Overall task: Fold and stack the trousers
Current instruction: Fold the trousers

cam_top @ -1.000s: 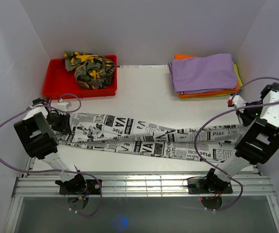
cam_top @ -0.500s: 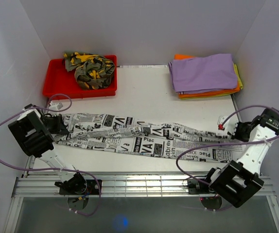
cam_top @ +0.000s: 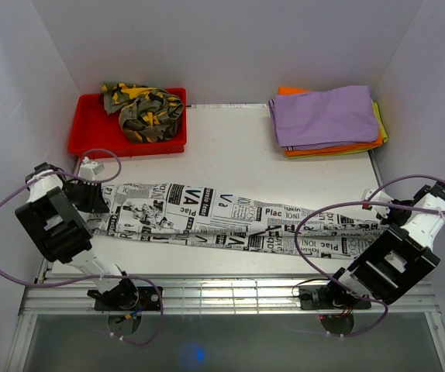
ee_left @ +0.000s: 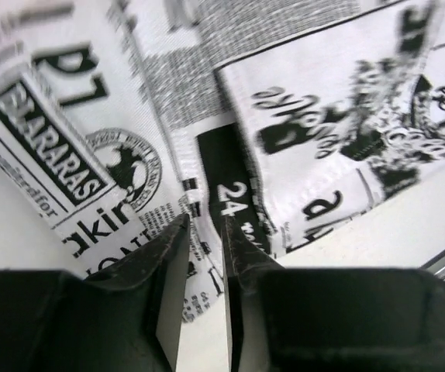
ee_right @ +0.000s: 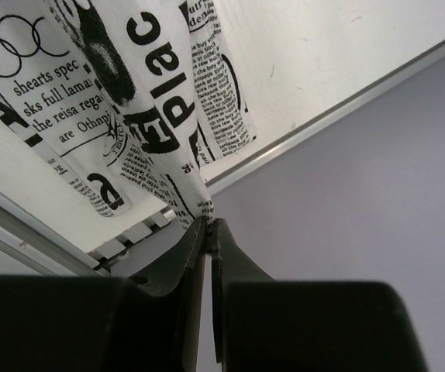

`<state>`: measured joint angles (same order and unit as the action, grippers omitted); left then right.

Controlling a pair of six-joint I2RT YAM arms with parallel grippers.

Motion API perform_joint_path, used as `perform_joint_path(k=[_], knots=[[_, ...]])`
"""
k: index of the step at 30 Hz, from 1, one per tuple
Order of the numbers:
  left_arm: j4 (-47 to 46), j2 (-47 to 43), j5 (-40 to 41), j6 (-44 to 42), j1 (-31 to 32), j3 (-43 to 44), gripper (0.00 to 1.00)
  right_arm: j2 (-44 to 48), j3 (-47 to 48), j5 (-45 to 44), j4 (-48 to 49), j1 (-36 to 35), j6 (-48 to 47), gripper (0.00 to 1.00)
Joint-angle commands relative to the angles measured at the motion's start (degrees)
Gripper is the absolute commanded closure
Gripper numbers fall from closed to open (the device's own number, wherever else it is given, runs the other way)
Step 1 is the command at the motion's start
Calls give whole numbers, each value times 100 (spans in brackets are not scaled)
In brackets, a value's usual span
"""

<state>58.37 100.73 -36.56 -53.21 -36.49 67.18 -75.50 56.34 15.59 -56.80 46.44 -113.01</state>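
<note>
White newspaper-print cloth trousers [cam_top: 230, 221] now flatter on desk [cam_top: 238, 151], legs drawn closer together than half a second ago. Right claw [ee_right: 208, 225] pinching leg hem. Left claw [ee_left: 203, 232] narrow at waist end, grip cannot tell. Red plastic tray [cam_top: 83, 141] holds crumpled green-yellow-black camouflage trousers [cam_top: 145, 112].

the white tabletop [cam_top: 238, 155] carries the newspaper-print trousers [cam_top: 230, 217], laid out in one long band from its left side to its right edge, the wider end to the left. at the far left corner sits a red tray [cam_top: 83, 138], and at the far right a stack of folded cloths [cam_top: 323, 116], purple on top, both well apart from the trousers.
</note>
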Motion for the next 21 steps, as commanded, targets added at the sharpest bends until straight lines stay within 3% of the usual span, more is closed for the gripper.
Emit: perform_joint_path(k=[1,5,10,13,15,21], knots=[[561,-1306,-660,-1357,579,-19,66,360,115,225,-112,50,-1117,92],[456,-2072,-616,-1797,1126,-652,62,545,-8,251,-121,50,-1294,92],[658,-2426,-502,-2114,1609,-1319,58,642,-166,102,-113,50,-1486,92],[151,-2619,-2,-1966,1899,-1759,58,704,-333,-118,-104,67,-1662,92],[-491,-2603,453,-1580,1996,-2164,61,791,-430,-232,-156,102,-1759,92],[-985,-1575,1335,-894,2014,-2481,78,1187,-895,-899,-622,234,-2409,92]])
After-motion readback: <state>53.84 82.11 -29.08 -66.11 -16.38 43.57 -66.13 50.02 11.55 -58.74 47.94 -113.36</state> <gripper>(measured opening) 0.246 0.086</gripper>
